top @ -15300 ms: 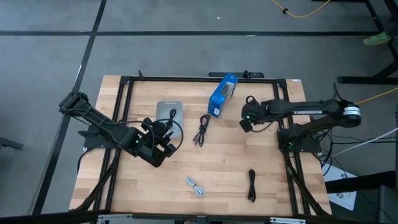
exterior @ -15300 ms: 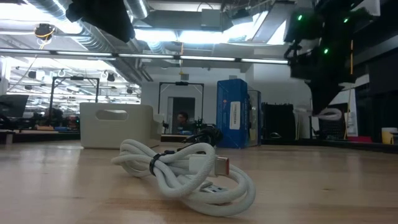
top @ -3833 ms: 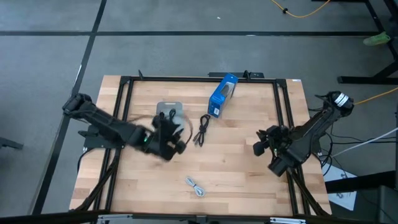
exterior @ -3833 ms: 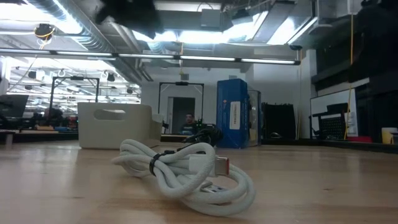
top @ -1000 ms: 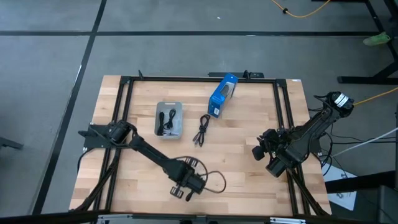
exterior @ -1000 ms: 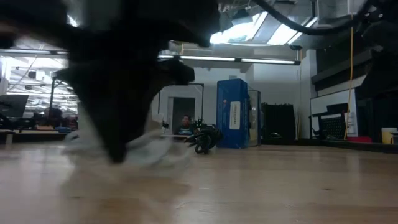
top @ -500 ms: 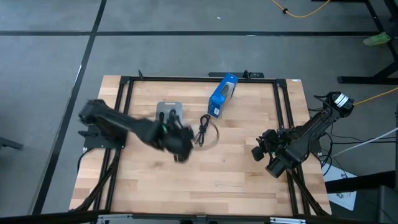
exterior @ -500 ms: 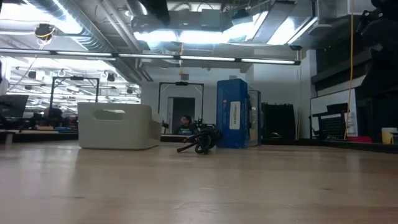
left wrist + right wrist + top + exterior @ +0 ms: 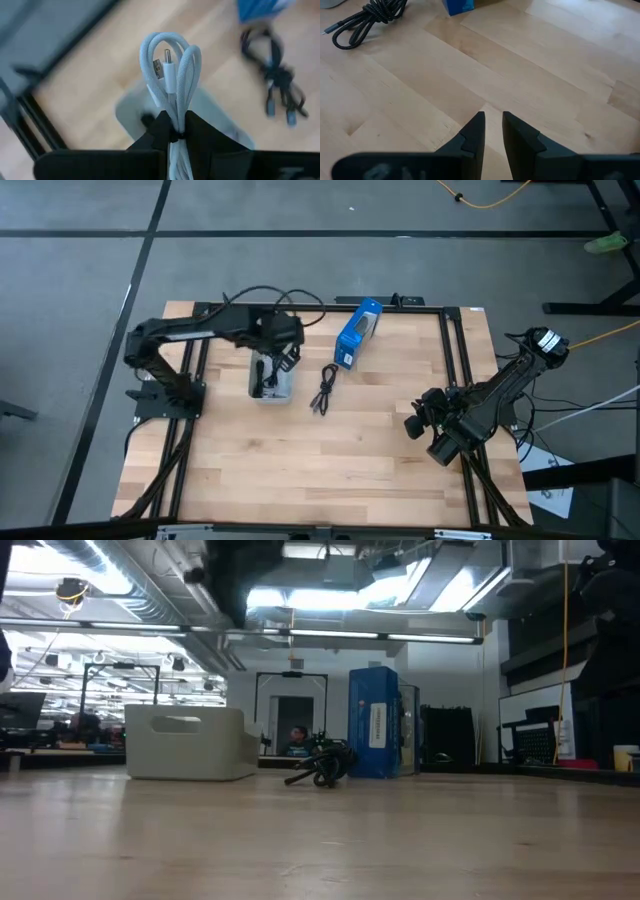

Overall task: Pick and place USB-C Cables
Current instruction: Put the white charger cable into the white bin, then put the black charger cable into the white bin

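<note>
My left gripper (image 9: 277, 352) hangs over the grey bin (image 9: 283, 388) at the table's far left, shut on a white USB-C cable bundle (image 9: 170, 65). Black cables (image 9: 265, 377) lie inside the bin. Another black cable bundle (image 9: 323, 390) lies on the table between the bin and the blue box (image 9: 358, 332); it also shows in the low view (image 9: 322, 765). My right gripper (image 9: 493, 120) waits low over the table's right side, fingers nearly together, empty. My left gripper pinches the white bundle between its two fingers, at the black tie around its middle (image 9: 174, 134). The looped end and a plug (image 9: 168, 57) stick out past the fingertips (image 9: 156, 127). The fingers point down toward the bin. The bundle is lifted clear.
The blue box stands at the far middle of the table. In the low view the bin (image 9: 185, 745) and the blue box (image 9: 373, 720) stand far back, with bare wood in front of them. A black frame (image 9: 200, 320) runs around the table.
My left gripper has risen from the table's near side with the white cable bundle and swung toward the far left, ending over the grey bin. The bundle has been lifted clear of the table. My right arm has moved toward the near side.
</note>
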